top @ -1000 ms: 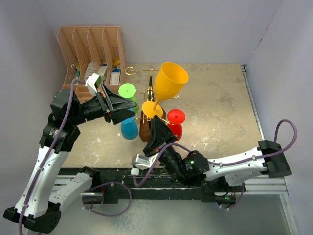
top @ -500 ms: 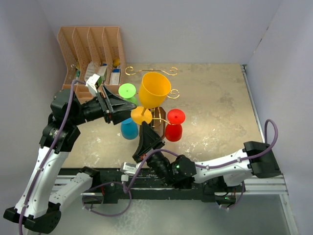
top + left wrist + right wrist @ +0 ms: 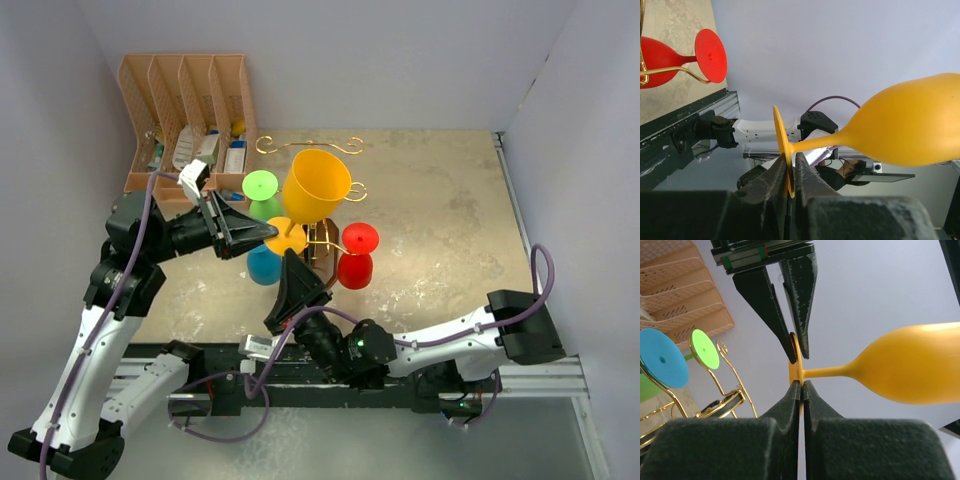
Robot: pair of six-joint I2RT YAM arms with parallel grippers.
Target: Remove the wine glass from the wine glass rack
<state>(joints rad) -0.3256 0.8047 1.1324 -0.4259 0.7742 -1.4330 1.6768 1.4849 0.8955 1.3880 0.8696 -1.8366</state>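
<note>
The yellow wine glass (image 3: 318, 186) hangs in the air beside the wine glass rack (image 3: 322, 250), clear of its gold wire arms, bowl tipped to the far side. My right gripper (image 3: 290, 258) is shut on the lower rim of its round foot (image 3: 795, 371). My left gripper (image 3: 270, 231) is shut on the left rim of the same foot (image 3: 781, 145). In the left wrist view the wine glass (image 3: 910, 125) lies sideways above my left gripper (image 3: 790, 159). The right wrist view shows the wine glass (image 3: 910, 365) with my right gripper (image 3: 802, 384) below the foot and the left gripper's fingers (image 3: 765, 300) above.
Green (image 3: 260, 186), blue (image 3: 264, 265) and red (image 3: 357, 262) glasses hang on the rack's gold arms (image 3: 300, 146). A peach slotted organiser (image 3: 190, 80) with several small items stands at the back left. Grey walls close in the table on three sides.
My right arm carried the yellow glass leftward off the rack arm. My left gripper moved in and closed on the rim of the glass's foot.
</note>
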